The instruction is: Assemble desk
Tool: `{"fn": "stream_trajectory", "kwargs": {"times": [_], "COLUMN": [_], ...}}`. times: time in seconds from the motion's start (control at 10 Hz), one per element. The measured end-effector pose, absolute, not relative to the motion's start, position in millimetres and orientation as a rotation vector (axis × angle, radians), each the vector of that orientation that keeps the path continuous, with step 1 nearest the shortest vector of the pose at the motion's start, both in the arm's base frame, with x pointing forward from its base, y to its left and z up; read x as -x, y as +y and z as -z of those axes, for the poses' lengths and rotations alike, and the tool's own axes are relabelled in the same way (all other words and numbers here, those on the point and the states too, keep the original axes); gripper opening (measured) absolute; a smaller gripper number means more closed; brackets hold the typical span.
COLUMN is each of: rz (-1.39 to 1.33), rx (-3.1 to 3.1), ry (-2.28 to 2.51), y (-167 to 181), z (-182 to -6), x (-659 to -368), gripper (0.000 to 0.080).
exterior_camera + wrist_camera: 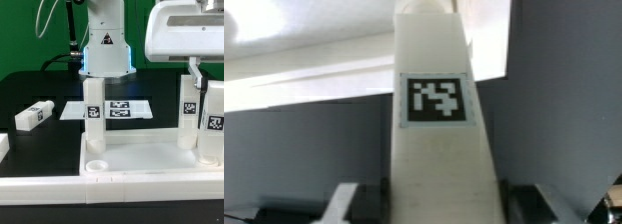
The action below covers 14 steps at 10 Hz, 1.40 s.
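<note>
The end effector [195, 68] straddles an upright leg [190, 105] standing at the tabletop's [60, 165] far edge; it clamps the leg. The leg looks like rigid, light, smooth plastic: grip its flat sides squarely, mid-height.

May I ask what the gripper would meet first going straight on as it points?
Probably the upright leg standing between its jaws; the tabletop lies beneath that, though depth is unclear.
</note>
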<state>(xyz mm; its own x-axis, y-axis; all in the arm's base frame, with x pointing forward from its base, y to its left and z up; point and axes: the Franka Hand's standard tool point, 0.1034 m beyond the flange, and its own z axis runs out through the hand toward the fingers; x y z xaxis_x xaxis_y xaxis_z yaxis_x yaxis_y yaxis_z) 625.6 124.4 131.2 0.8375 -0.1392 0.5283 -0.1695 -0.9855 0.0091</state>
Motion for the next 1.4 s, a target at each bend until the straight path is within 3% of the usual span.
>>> {"fn": "stream_trajectory", "kwargs": {"times": [1.4], "rz": [-0.971], "rx": [-2.917], "ry": [-0.139], "y": [112.1], "z": [-130.6], "x": [-630.8], "gripper": [0.0288]}}
